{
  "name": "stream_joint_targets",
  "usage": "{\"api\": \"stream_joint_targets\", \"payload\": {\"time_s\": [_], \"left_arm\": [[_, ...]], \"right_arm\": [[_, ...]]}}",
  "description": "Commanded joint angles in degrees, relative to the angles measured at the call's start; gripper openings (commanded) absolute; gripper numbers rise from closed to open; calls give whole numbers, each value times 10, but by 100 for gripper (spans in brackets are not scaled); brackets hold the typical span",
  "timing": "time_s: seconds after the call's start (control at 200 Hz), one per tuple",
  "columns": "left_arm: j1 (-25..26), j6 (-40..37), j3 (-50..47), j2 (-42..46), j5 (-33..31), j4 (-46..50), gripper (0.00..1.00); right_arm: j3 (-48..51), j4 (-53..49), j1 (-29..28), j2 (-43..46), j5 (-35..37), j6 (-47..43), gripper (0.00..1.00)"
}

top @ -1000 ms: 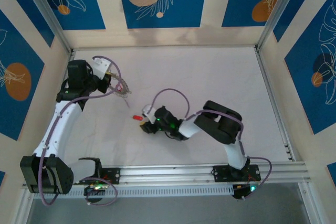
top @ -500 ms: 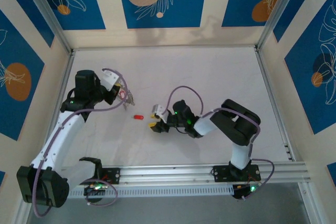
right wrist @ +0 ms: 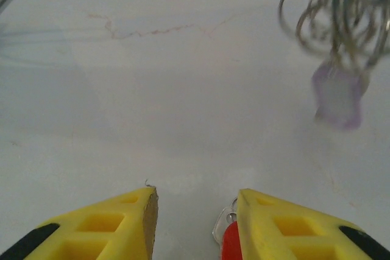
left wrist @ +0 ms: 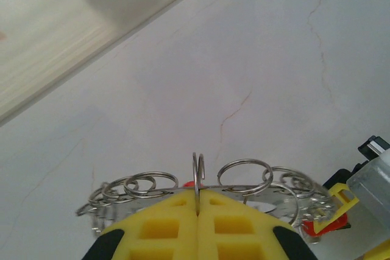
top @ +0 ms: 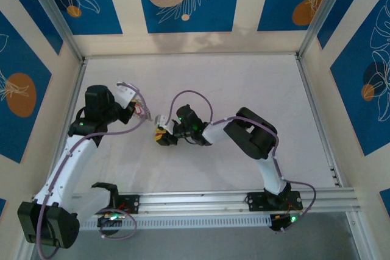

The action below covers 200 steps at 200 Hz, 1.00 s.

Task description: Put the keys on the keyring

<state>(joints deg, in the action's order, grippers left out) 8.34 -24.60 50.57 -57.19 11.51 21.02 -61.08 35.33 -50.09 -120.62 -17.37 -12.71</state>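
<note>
In the overhead view my left arm reaches up the left side of the white table (top: 244, 89), with its tip at left of centre. My left gripper (left wrist: 199, 200) is closed tight. The two yellow fingers (left wrist: 161, 226) meet along the bottom edge of the left wrist view, and they pinch the keyring (left wrist: 198, 172) by one thin upright loop that rises straight out of the seam between them. The rest of the keyring spreads to both sides of that loop as a row of small silvery rings just above the fingertips, off the table as far as I can tell.

A little right of that and lower in the overhead view sits my right gripper (right wrist: 196, 194), close beside the left one, tip pointing toward it. Its jaws stand apart at a middling width, with bare table between the two yellow fingers at the bottom of the right wrist view. They grip nothing. A key with a red head (right wrist: 230, 243) lies on the table at the bottom edge, its head and small silver loop just against the inner face of the right-hand finger (right wrist: 286, 226).

In the upper right corner of that view the keyring hangs blurred, with a pale purple piece (right wrist: 337, 94) below it.
</note>
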Motion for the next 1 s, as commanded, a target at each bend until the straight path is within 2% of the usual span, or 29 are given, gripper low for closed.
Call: {"api": "stream_joint_targets", "payload": {"time_s": [0.0, 0.13, 0.35, 0.465, 0.665, 0.855, 0.995], "left_arm": [[1, -12, 1, 8, -15, -14, 0], [1, -11, 6, -4, -45, -5, 0], [-1, -12, 6, -6, -85, 10, 0], [-1, -11, 3, -5, -83, 10, 0], [-2, -13, 7, -4, -90, 12, 0], [-2, -16, 3, 4, -75, 12, 0], [-2, -19, -5, 11, -76, 4, 0]], "right_arm": [[-24, -49, -4, -28, 8, -1, 40], [-65, -83, -5, -50, 7, 8, 40], [-79, -104, 4, -55, -4, 18, 43], [-83, -119, 6, -55, -16, 11, 34], [-85, -148, 4, -52, -50, -11, 29], [-9, -124, 2, -8, -83, -31, 25], [89, -91, 1, 56, -67, -33, 26]]}}
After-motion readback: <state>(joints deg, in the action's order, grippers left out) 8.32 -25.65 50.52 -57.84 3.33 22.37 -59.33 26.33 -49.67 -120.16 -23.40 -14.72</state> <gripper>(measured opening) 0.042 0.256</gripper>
